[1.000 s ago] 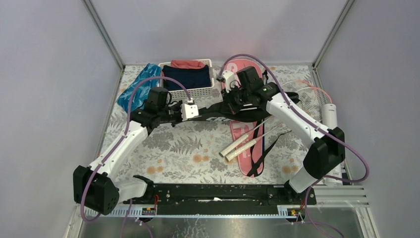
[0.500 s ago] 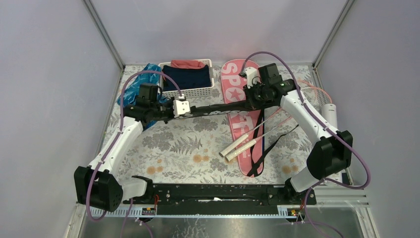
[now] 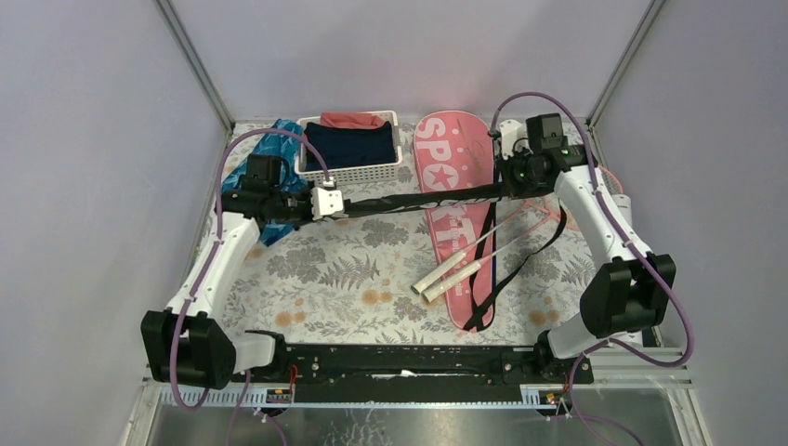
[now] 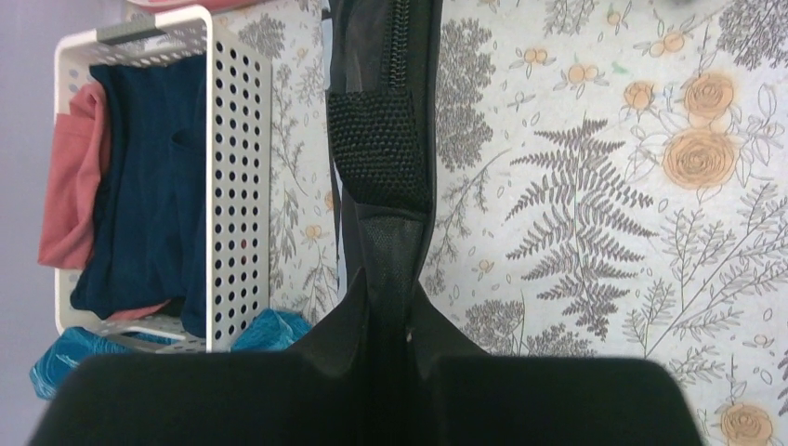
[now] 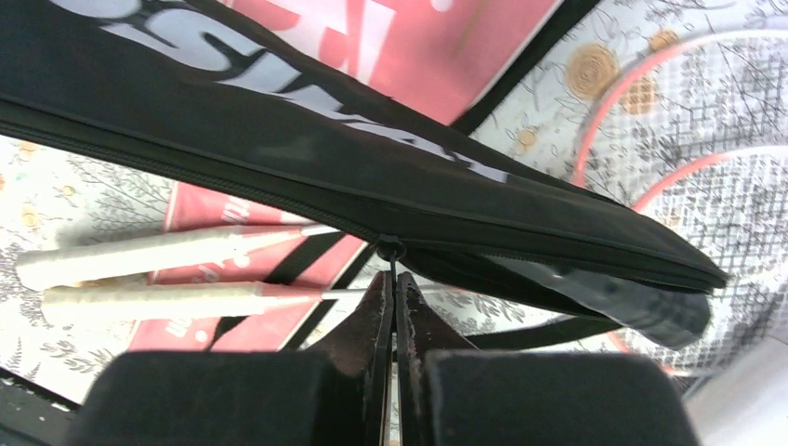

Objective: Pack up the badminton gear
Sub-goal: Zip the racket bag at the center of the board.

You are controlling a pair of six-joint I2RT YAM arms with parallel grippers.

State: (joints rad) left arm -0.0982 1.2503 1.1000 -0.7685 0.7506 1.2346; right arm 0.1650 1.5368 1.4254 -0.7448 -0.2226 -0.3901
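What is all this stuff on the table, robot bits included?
black racket bag: one, black with white lettering, held up across the table between both grippers
pink racket bag: one, pink with white "SPORT", flat, right of centre
rackets: two, white handles, lying on the pink racket bag
tube: one, white, right edge, partly behind the right arm
basket: one, white perforated plastic, back of the table
clothes: navy and red, inside the basket
plastic bag: one, blue, back left beside the basket
tablecloth: one, floral grey and orange
left gripper: one, black, shut on the black racket bag's end
right gripper: one, black, pinching its zipper pull
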